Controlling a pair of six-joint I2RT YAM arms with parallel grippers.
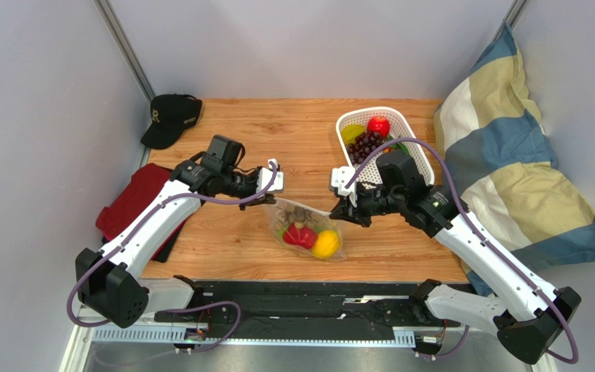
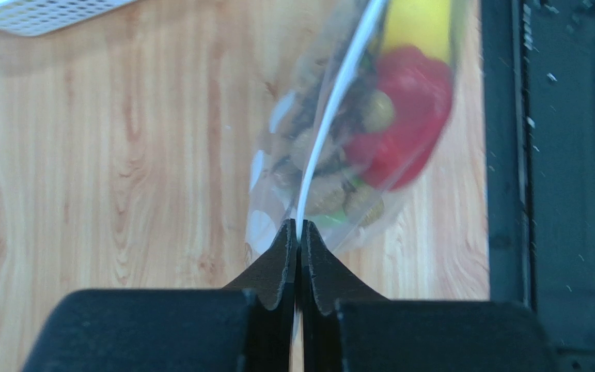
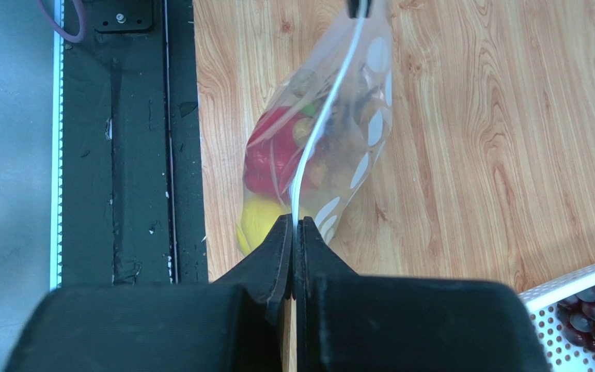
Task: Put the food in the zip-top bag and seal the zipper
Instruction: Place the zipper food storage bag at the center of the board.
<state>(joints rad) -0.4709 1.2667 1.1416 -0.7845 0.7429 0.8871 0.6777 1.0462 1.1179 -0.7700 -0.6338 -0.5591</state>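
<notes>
Food sits in one clear dotted plastic bag on the wooden table: one red toy pepper, one yellow toy lemon. Left gripper and right gripper both pinch its thin zipper strip.

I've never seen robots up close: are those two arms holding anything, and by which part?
Yes. Both hold the bag by its zipper: the left fingers and the right fingers each pinch one end.
</notes>
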